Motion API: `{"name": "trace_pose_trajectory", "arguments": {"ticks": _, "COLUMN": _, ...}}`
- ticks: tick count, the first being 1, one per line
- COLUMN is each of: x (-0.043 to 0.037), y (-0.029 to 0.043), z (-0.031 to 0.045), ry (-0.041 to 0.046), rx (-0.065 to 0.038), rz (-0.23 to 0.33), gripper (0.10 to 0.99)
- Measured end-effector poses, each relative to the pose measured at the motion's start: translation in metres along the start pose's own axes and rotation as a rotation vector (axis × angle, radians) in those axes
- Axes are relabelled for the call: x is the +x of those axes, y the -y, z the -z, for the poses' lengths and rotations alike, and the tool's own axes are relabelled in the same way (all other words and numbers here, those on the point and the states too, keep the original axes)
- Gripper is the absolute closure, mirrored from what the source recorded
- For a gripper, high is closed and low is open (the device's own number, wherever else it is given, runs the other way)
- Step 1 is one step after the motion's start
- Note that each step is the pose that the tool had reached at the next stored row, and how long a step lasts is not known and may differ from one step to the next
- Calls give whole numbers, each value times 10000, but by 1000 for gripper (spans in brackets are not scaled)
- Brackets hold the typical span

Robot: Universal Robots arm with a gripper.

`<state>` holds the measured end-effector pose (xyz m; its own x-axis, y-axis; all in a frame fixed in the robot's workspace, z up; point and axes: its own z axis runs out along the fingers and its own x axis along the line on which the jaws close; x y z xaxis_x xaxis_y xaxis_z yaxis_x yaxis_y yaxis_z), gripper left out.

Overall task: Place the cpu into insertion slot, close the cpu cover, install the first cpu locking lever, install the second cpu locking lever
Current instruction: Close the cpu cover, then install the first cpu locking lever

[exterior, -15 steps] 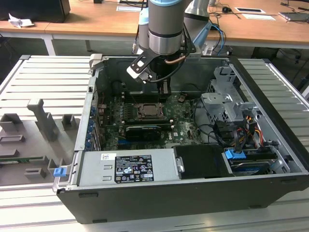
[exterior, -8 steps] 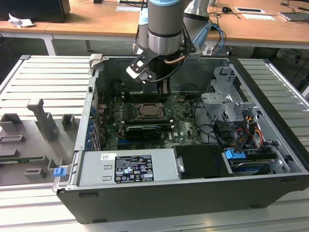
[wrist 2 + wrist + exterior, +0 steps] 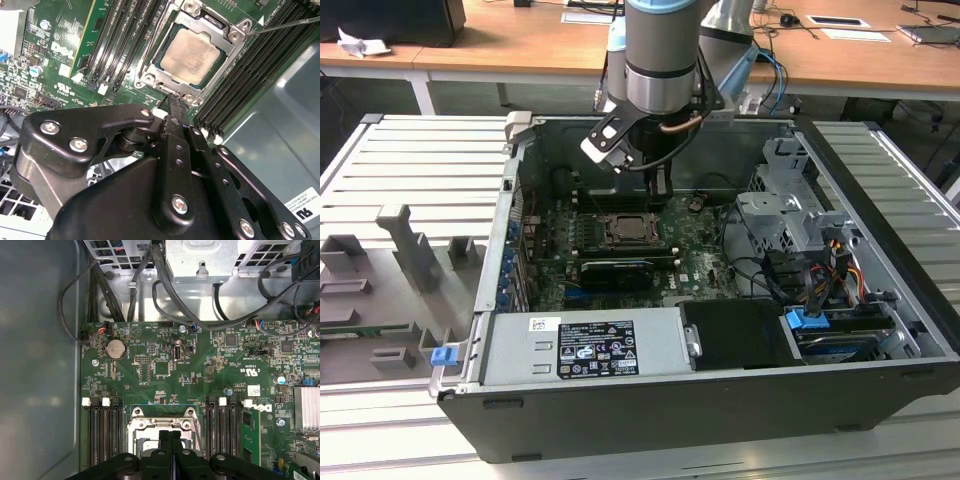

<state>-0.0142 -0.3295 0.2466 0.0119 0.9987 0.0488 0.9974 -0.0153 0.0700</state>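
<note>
cpu cover (image 3: 150,422): being partly hidden by the fingers (image 3: 164,441) in the first wrist view.
memory slots (image 3: 102,436) beside the cpu cover: running off the picture's edge.

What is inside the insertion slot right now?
The cpu lies there, its silver-grey top showing through the cut-out of the cpu cover, which is down over its edges. The pin field beneath the cpu is covered and cannot be seen.

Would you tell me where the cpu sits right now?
In the second wrist view the cpu lies flat, framed by the cpu cover, between two banks of memory slots, just past the tip of the shut pincer.
</note>
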Motion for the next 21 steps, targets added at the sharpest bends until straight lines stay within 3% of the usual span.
{"name": "trace_pose_trajectory", "arguments": {"ticks": 3, "x": -2, "y": 7, "z": -40, "ry": -5, "rx": 5, "rz": 88, "gripper": 980}}
{"name": "trace_pose_trajectory", "arguments": {"ticks": 6, "x": -7, "y": 103, "z": -116, "ry": -12, "rx": 7, "rz": 132, "gripper": 980}}
{"name": "trace_pose_trajectory", "arguments": {"ticks": 11, "x": -9, "y": 261, "z": -112, "ry": -25, "rx": -6, "rz": 131, "gripper": 980}}
{"name": "trace_pose_trajectory", "arguments": {"ticks": 21, "x": -10, "y": 354, "z": -106, "ry": -25, "rx": -6, "rz": 132, "gripper": 980}}
